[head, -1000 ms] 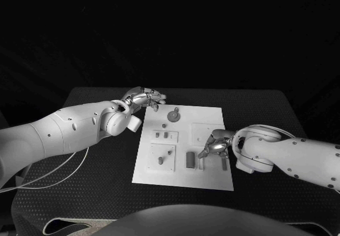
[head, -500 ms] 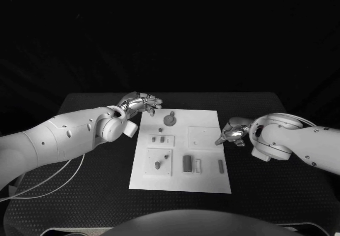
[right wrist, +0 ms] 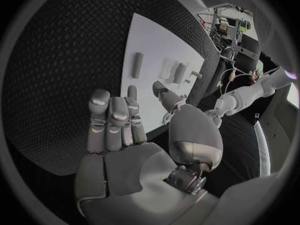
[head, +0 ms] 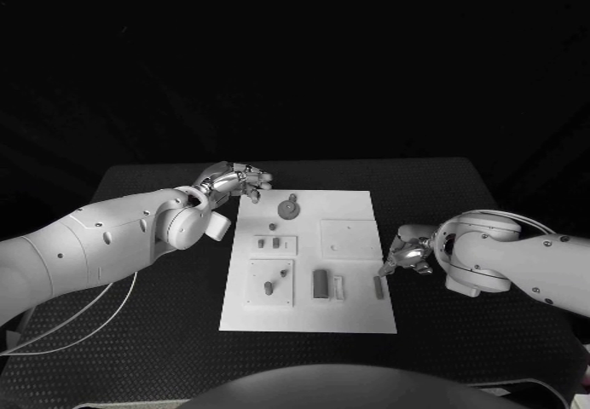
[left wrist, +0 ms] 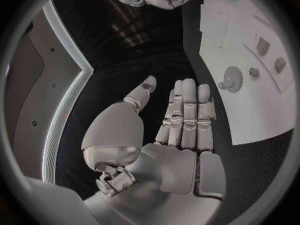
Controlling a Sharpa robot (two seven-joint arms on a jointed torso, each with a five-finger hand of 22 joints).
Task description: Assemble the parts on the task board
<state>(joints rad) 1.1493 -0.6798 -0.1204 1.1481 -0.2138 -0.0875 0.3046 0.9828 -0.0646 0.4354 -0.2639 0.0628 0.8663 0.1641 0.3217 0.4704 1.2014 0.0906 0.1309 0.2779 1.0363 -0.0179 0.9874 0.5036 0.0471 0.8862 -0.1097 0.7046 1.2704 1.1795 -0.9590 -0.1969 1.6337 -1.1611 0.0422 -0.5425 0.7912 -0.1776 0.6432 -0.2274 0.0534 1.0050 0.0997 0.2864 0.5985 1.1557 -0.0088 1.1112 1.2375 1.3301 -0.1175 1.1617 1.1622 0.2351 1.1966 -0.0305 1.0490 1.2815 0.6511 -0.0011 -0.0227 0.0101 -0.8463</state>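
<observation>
Dim, dark surround, fisheye-bent wrist edges

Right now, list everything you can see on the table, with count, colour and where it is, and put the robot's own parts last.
Table: one, black, under everything.
Task board: one, white, middle of the table.
Round part: one, grey, far end of the board.
Bar-shaped part: one, grey, near half of the board, mid-width.
Loose bar part: one, grey, near the board's right edge.
Left hand: one, silver, at the board's far left corner, holding nothing.
Right hand: one, silver, at the board's right edge, holding nothing.
</observation>
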